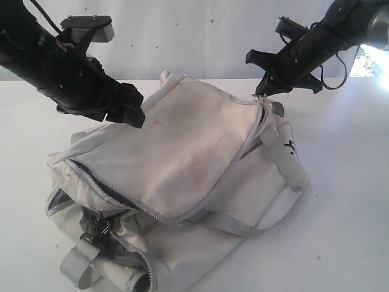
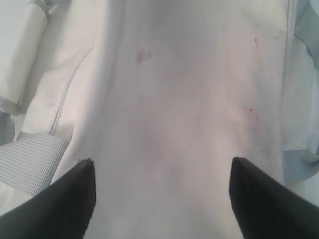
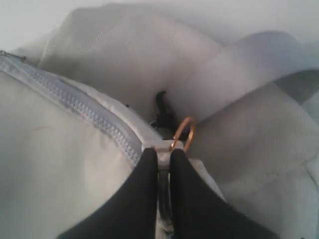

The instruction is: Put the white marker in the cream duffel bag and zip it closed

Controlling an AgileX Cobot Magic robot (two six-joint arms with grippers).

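The white marker shows in no view, so it is probably already inside the cream duffel bag, and zipping seems to be what is left. The right hand is clenched on the zipper pull, with a gold ring just past its fingertips. The grey zipper leading away from it looks meshed. Farther off, the left hand hangs spread wide over the bag's stained cloth, grasping nothing. Farthest from both, a front pocket zipper gapes above the desk.
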